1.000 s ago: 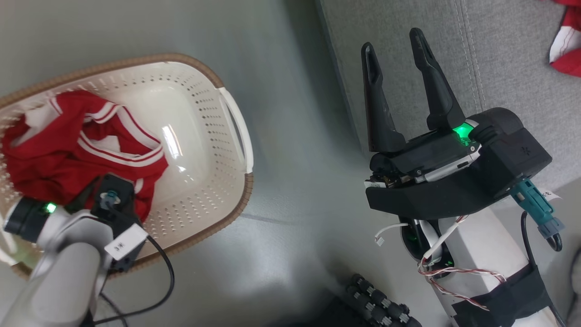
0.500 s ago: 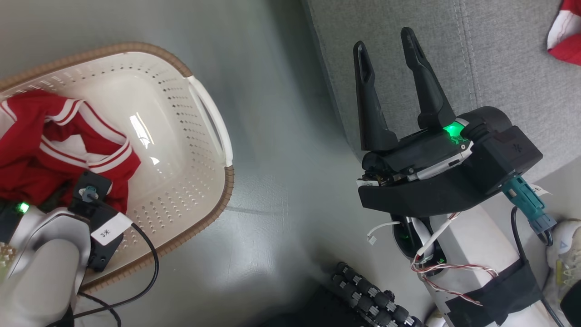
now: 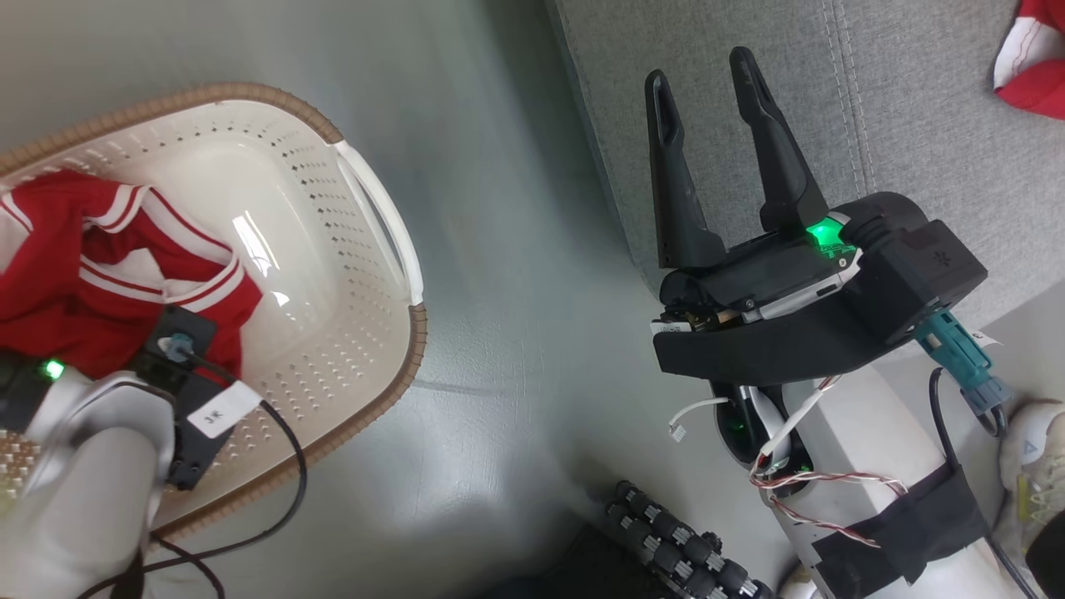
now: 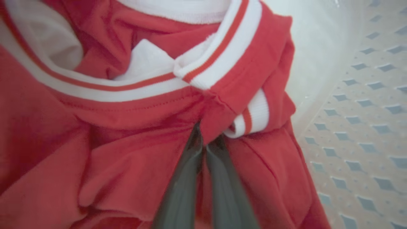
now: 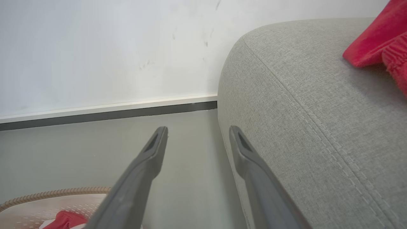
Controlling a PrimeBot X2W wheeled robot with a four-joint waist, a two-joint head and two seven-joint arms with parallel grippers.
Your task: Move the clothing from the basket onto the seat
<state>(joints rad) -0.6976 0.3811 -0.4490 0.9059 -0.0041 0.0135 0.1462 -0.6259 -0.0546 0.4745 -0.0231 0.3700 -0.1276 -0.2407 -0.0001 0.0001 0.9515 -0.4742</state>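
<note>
Red clothing [image 3: 75,291] with white stripe trim lies bunched in the left half of the cream perforated basket [image 3: 349,249] on the floor. In the left wrist view my left gripper [image 4: 206,136] is shut, pinching a fold of the clothing [image 4: 127,121] just below its striped collar. My right gripper [image 3: 700,75] stands open with nothing in it, hovering over the near-left corner of the grey seat [image 3: 915,125]. In the right wrist view the right gripper [image 5: 197,128] points along the seat [image 5: 302,95] edge. Another red clothing piece [image 3: 1032,75] lies on the seat at the far right.
Grey floor [image 3: 516,291] separates the basket from the seat. A white wall with a dark baseboard [image 5: 108,114] stands beyond. Black rollers [image 3: 682,549] of my base sit at the bottom. A white shoe [image 3: 1027,474] is at the lower right edge.
My left gripper has closed on the red clothing in the basket. The head camera has turned, so the whole picture slid left. The right gripper stays open.
</note>
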